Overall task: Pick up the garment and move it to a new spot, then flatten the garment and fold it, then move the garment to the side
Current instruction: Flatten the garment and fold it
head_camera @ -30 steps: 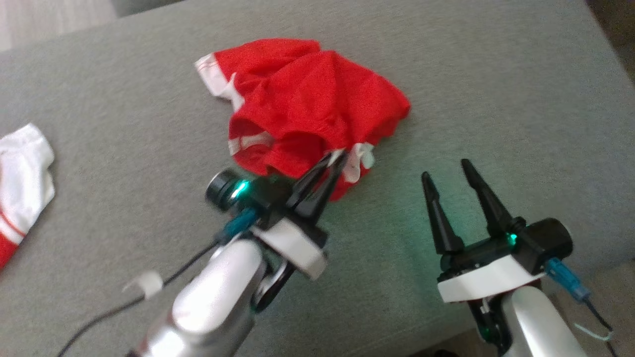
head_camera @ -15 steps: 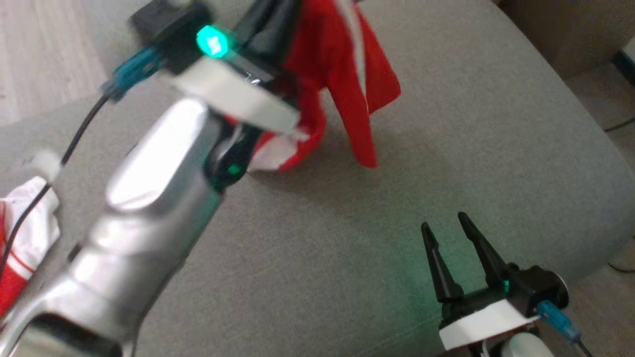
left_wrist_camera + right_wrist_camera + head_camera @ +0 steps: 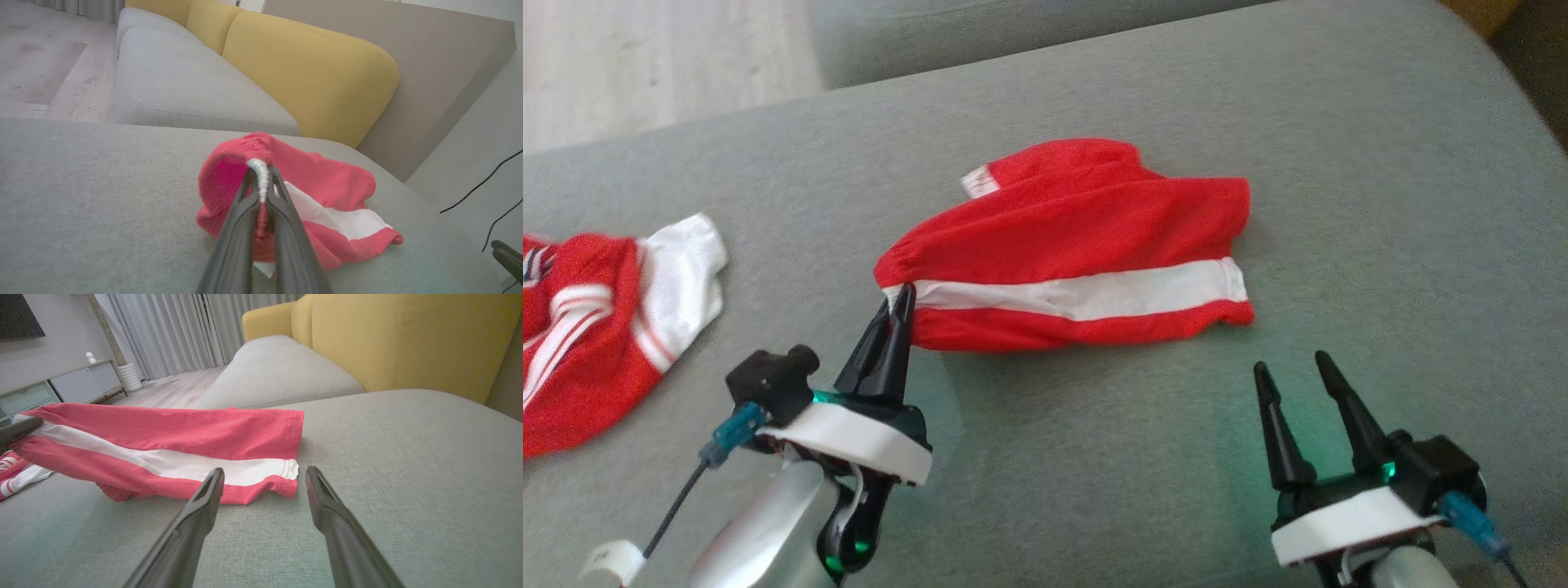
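Step judged: flattening. Your left jaws pinch the red shorts [image 3: 1086, 245] at their left end, mid-sofa [image 3: 1380, 147]. Your right jaws stand wide, empty, near right. Next, probably grip the right hem.

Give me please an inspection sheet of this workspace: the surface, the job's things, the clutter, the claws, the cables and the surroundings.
Surface: grey sofa cushion, no stains seen.
Job's things: red garment with a white stripe, stretched out across the cushion, its left end pinched.
Clutter: second red-and-white garment, crumpled at the left edge, apart from the first.
Claws: left claw shut on the red garment's left end; right claw open, holding nothing, short of the garment's right end.
Cables: black cable along the left arm; thin black cables beyond the cushion's edge.
Surroundings: yellow back cushions, curtains, wooden floor.
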